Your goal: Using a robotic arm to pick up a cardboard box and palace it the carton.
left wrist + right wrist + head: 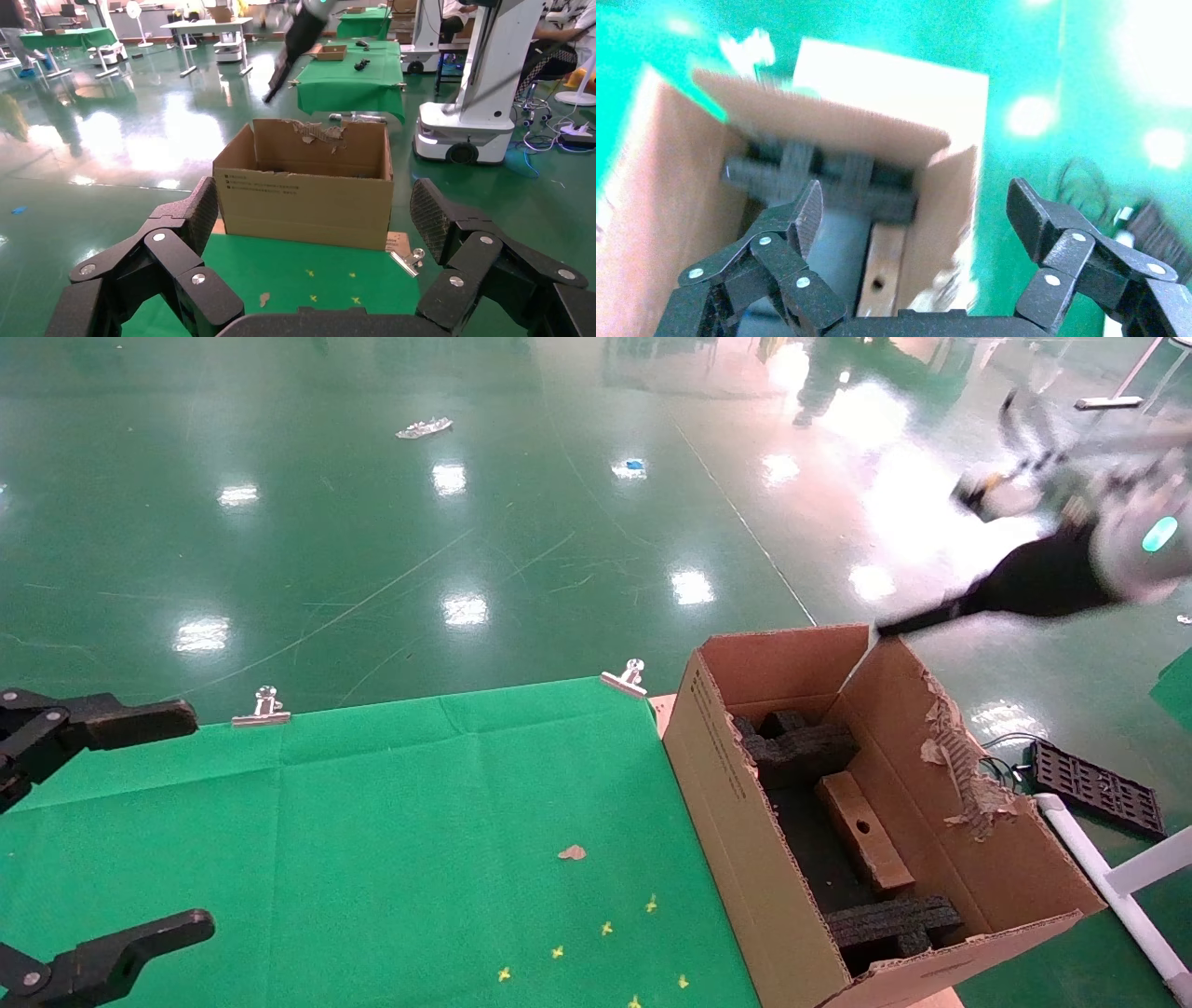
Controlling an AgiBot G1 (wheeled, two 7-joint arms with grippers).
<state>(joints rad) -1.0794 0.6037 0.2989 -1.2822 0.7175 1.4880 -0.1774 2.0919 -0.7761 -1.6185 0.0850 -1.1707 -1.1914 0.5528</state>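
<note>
The carton (736, 803) stands open at the right end of the table, one flap torn ragged (959, 766). Inside it, the slim reddish-brown cardboard box (861, 831) lies on its edge between two black foam inserts (801, 742), with its small round hole showing. My right gripper (931, 615) hangs above the carton's far corner, blurred. In the right wrist view it (916, 200) is open and holds nothing, with the cardboard box (880, 274) below it inside the carton (828, 123). My left gripper (177, 826) is open over the table's left edge, facing the carton (309, 203).
A green cloth (372, 822) covers the table, held by metal clips (264, 707) (626, 679). On the cloth are a cardboard scrap (572, 851) and yellow cross marks (605, 928). A black slotted tray (1094, 786) and white pipes (1108, 887) lie right of the carton.
</note>
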